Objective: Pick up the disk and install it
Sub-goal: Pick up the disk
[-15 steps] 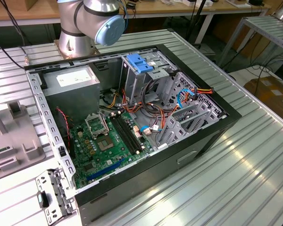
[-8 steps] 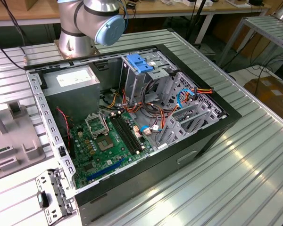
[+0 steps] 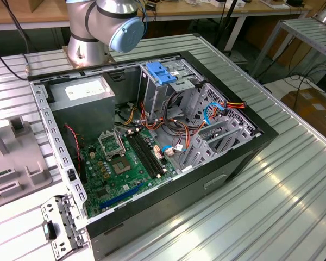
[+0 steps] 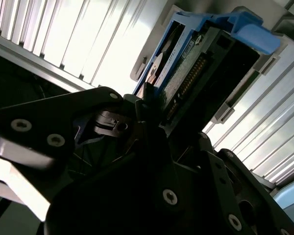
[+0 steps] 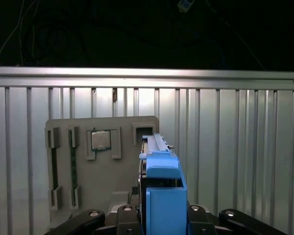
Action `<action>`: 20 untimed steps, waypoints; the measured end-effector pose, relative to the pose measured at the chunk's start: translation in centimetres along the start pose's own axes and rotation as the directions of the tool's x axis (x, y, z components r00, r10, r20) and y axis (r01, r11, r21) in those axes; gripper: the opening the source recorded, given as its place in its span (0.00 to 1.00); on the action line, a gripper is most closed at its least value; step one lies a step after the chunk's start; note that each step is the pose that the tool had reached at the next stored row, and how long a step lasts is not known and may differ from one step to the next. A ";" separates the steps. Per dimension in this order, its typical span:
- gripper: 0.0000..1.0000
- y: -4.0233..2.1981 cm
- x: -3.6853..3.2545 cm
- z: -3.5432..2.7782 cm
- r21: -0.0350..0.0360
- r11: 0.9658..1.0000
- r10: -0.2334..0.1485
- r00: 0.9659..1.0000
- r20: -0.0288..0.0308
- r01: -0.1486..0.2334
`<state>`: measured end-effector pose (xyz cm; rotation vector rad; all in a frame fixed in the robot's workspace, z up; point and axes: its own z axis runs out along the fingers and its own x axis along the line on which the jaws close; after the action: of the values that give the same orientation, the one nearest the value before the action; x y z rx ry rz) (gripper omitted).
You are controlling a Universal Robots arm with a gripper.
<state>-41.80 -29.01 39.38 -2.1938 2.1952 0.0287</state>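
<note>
At the exterior view's left, a grey plastic parts tray (image 3: 22, 163) lies on the ribbed aluminium table (image 3: 271, 217). Beside it is the open black computer case (image 3: 228, 163), holding a large grey power-supply box (image 3: 81, 100), a green motherboard (image 3: 119, 168) and, further right, a bare metal drive cage topped by a light-blue plastic latch (image 3: 160, 73). The arm's silver and blue base joint (image 3: 106, 22) stands at the far side of the case.

In the first wrist view we see that tray (image 5: 103, 186) carrying two dark memory sticks (image 5: 54, 169) in slots and a square processor chip (image 5: 101, 140) in a recess, and above the tray the disk (image 5: 161, 171), a dark metal hard drive with blue plastic side rails, held on edge in the air. The black gripper (image 5: 164, 218) straddles the disk's near end, its jaws drawn in against both sides, gripping it clear of the tray. The second wrist view shows the disk (image 4: 196, 63) upright above the grey tray.
</note>
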 end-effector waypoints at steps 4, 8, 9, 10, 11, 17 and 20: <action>0.36 -0.01 -0.02 -0.59 0.000 1.000 0.000 1.000 0.000 0.000; 0.36 -0.01 -0.05 -1.11 0.000 1.000 0.000 1.000 0.000 0.000; 0.36 -0.02 -0.05 -1.23 0.000 1.000 0.000 1.000 0.000 0.000; 0.36 -0.02 -0.06 -1.40 0.000 1.000 0.000 1.000 0.000 0.000; 0.36 -0.02 -0.06 -1.55 0.000 1.000 0.000 1.000 0.000 0.000; 0.36 -0.03 -0.10 -2.38 0.000 1.000 0.000 1.000 0.000 0.000; 0.36 -0.04 -0.13 -3.00 0.000 1.000 0.000 1.000 0.000 0.000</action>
<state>-41.80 -29.00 42.38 -2.1938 2.1953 0.0287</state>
